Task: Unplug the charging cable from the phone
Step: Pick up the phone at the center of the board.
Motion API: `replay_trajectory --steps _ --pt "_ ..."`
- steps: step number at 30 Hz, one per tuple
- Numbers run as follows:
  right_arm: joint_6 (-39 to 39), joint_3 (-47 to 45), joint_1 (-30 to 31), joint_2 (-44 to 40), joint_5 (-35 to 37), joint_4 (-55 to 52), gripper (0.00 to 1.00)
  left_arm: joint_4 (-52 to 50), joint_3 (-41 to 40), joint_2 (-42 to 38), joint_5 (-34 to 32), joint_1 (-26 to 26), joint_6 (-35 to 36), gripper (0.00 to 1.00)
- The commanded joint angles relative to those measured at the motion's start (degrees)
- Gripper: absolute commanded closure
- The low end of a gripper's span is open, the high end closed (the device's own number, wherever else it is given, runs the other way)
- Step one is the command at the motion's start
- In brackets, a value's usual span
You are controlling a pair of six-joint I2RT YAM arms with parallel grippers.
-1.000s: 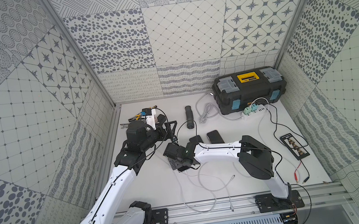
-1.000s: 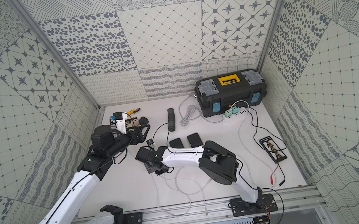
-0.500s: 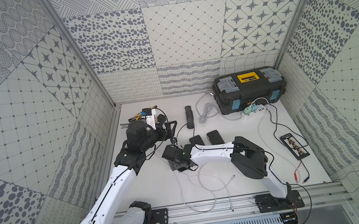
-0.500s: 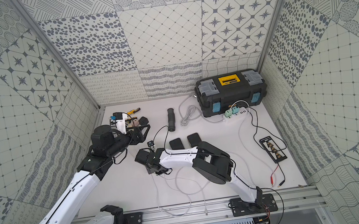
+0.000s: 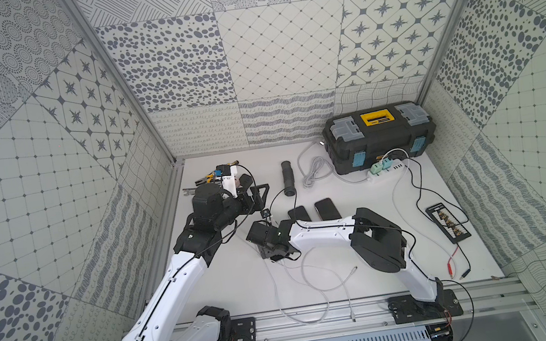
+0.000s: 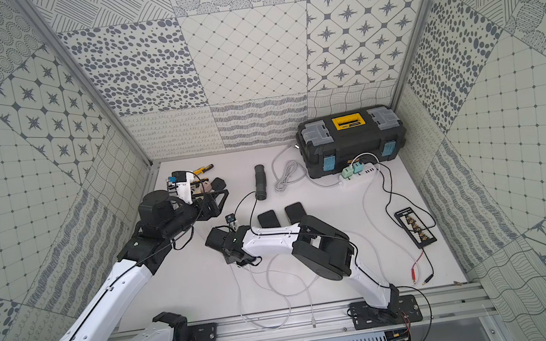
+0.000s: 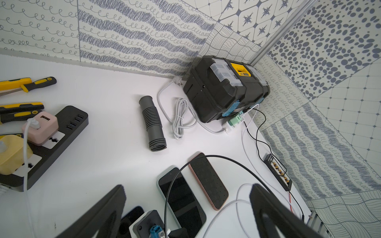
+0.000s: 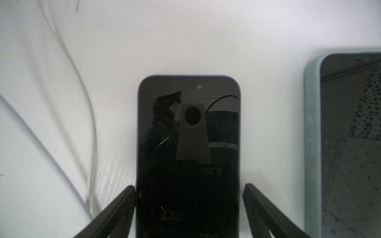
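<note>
- Right wrist view shows a dark phone (image 8: 188, 144) lying flat on the white table (image 8: 206, 37), screen up.
- The right gripper (image 8: 188, 187) is low over this phone, with one of its black fingers (image 8: 115, 210) on each long side.
- Its jaws are spread around the phone. One finger is right at the phone's edge, and a thin gap shows by the other.
- The end of the phone under the gripper is hidden, so I cannot tell if a plug is in it.
- A white charging cable (image 8: 68, 68) bends across the table just beside the phone.
- A second phone (image 8: 313, 144), in a light blue-green case, lies next to the dark one but not touching it.
- Left wrist view shows the left gripper (image 7: 188, 186) hanging above the table. Its jaws are spread wide and hold nothing.
- A third phone (image 7: 208, 181), with a pink edge, lies just beside the blue-green one.
- A black power strip (image 7: 51, 140) with a pink plug cube (image 7: 42, 127) in it lies near the left gripper.
- A black toolbox (image 5: 381, 140) stands in the back corner, and a gray ribbed hose (image 5: 289, 178) lies near it.
</note>
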Motion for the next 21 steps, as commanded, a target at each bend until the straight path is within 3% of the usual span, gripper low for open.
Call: replay_trajectory --steps 1,13,21 --pt "0.84 -0.23 -0.25 1.75 0.20 1.21 0.17 -0.77 -0.46 0.04 -0.21 0.71 0.72 0.02" --pt "0.05 -1.25 -0.69 1.14 0.21 1.95 0.26 -0.66 -0.47 -0.04 -0.22 0.74 0.60 0.02" --pt "-3.34 -6.30 -1.74 -5.77 2.22 8.21 0.38 -0.44 -0.48 0.08 0.15 0.73 0.20 0.02"
